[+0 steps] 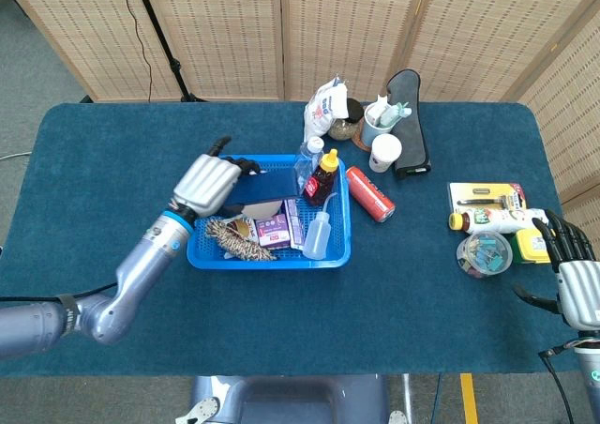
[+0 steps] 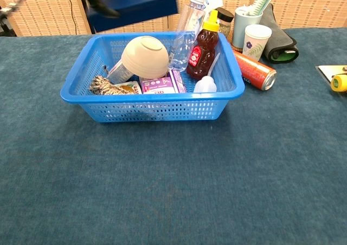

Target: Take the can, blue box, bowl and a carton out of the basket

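My left hand point(image 1: 211, 180) grips the dark blue box point(image 1: 264, 186) and holds it in the air over the far left part of the blue basket point(image 1: 272, 262). In the chest view the box point(image 2: 135, 6) hangs blurred at the top edge, well above the basket point(image 2: 152, 96). A beige bowl point(image 2: 145, 56) lies upside down inside the basket, hidden under the box in the head view. Purple cartons point(image 1: 277, 229) point(image 2: 161, 85) lie beside it. The red can point(image 1: 370, 193) point(image 2: 255, 70) lies on the table right of the basket. My right hand point(image 1: 574, 269) rests open at the table's right edge.
In the basket there are also a brown sauce bottle point(image 2: 203, 47), a clear bottle point(image 2: 184, 36), a white squeeze bottle point(image 1: 317, 236) and a rope bundle point(image 1: 239, 239). Cups point(image 1: 384, 150), a black case point(image 1: 410, 124) and a white bag point(image 1: 326, 108) stand behind. Small items point(image 1: 492, 232) lie at the right.
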{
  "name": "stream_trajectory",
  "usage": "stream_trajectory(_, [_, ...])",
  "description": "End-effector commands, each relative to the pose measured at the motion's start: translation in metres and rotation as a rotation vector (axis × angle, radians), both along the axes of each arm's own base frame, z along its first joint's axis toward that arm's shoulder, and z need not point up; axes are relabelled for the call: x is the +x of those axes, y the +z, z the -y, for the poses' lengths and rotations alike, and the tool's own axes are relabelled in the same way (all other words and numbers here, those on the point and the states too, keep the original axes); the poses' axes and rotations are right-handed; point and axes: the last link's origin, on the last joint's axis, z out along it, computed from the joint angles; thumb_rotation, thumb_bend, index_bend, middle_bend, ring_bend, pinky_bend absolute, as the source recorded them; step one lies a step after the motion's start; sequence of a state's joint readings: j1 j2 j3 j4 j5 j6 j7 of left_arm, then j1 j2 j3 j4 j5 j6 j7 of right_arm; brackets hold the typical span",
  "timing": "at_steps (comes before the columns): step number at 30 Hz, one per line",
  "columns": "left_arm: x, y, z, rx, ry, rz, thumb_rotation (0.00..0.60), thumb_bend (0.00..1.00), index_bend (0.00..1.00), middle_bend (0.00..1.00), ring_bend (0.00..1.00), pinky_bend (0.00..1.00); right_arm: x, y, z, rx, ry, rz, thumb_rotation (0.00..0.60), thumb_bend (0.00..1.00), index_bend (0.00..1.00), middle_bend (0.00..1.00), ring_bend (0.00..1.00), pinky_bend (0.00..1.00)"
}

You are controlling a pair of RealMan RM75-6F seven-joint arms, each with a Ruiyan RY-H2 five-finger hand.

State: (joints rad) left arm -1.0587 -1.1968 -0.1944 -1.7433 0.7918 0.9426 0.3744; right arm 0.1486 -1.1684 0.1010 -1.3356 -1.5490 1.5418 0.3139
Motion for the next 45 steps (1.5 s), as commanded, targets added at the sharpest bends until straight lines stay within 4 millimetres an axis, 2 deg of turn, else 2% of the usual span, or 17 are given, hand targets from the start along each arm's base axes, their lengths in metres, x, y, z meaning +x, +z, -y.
stream_trajectory(1, [-0.043, 0.022, -0.005, 0.042, 0.075, -0.029, 0.6, 0.42, 0.48, 0.41, 0.44, 0.0, 0.0, 0.0, 0.0, 0.002, 0.001, 0.002, 0.6, 0.0, 0.0, 0.0, 0.0, 0.07])
stream_trajectory(2, [-0.056, 0.026, -0.006, 0.052, 0.098, -0.04, 0.6, 0.41, 0.48, 0.41, 0.44, 0.0, 0.001, 0.0, 0.0, 0.003, 0.001, 0.003, 0.6, 0.0, 0.0, 0.0, 0.0, 0.07])
stream_trajectory(3, [-0.083, 0.034, -0.008, 0.069, 0.15, -0.067, 0.6, 0.41, 0.48, 0.41, 0.44, 0.0, 0.002, -0.001, 0.0, 0.008, 0.004, 0.007, 0.6, 0.0, 0.0, 0.0, 0.0, 0.07])
stream_trajectory(9, [-0.149, 0.034, -0.009, 0.052, 0.275, -0.085, 0.6, 0.41, 0.48, 0.41, 0.44, 0.0, 0.006, -0.006, 0.001, 0.024, 0.014, 0.014, 0.6, 0.0, 0.0, 0.0, 0.0, 0.08])
stream_trajectory(13, [-0.175, 0.024, -0.019, 0.024, 0.356, -0.087, 0.6, 0.41, 0.47, 0.41, 0.43, 0.0, 0.007, -0.008, 0.002, 0.032, 0.016, 0.016, 0.6, 0.0, 0.0, 0.0, 0.0, 0.08])
stream_trajectory(20, [-0.19, -0.001, -0.028, -0.009, 0.401, -0.107, 0.6, 0.41, 0.44, 0.4, 0.41, 0.0, 0.006, -0.009, 0.004, 0.032, 0.005, 0.015, 0.6, 0.0, 0.0, 0.0, 0.0, 0.08])
stream_trajectory(22, [-0.192, -0.01, -0.029, -0.02, 0.417, -0.094, 0.6, 0.4, 0.34, 0.31, 0.31, 0.0, 0.005, -0.009, 0.004, 0.031, 0.004, 0.015, 0.6, 0.0, 0.0, 0.0, 0.0, 0.08])
stream_trajectory(24, [-0.19, -0.019, -0.028, -0.047, 0.425, -0.072, 0.6, 0.34, 0.09, 0.08, 0.09, 0.0, 0.004, -0.008, 0.003, 0.032, 0.001, 0.017, 0.6, 0.0, 0.0, 0.0, 0.0, 0.08])
stream_trajectory(26, [-0.187, -0.018, -0.028, -0.048, 0.413, -0.054, 0.6, 0.28, 0.0, 0.0, 0.0, 0.0, 0.004, -0.008, 0.003, 0.032, 0.0, 0.017, 0.6, 0.0, 0.0, 0.0, 0.0, 0.08])
stream_trajectory(32, [-0.17, -0.001, -0.021, -0.021, 0.313, -0.026, 0.6, 0.21, 0.0, 0.0, 0.0, 0.0, 0.003, -0.004, 0.003, 0.022, -0.001, 0.023, 0.6, 0.0, 0.0, 0.0, 0.0, 0.08])
stream_trajectory(37, [-0.143, 0.01, -0.006, -0.024, 0.203, -0.017, 0.6, 0.14, 0.0, 0.0, 0.0, 0.0, 0.003, -0.002, 0.002, 0.015, 0.0, 0.03, 0.6, 0.0, 0.0, 0.0, 0.0, 0.08])
stream_trajectory(41, [-0.117, 0.011, 0.001, -0.03, 0.133, 0.005, 0.6, 0.14, 0.0, 0.0, 0.0, 0.0, 0.003, -0.001, 0.002, 0.012, 0.002, 0.034, 0.6, 0.0, 0.0, 0.0, 0.0, 0.08])
stream_trajectory(45, [-0.093, 0.003, 0.006, -0.055, 0.072, 0.019, 0.6, 0.14, 0.0, 0.0, 0.0, 0.0, 0.003, 0.0, 0.002, 0.013, 0.003, 0.038, 0.6, 0.0, 0.0, 0.0, 0.0, 0.08])
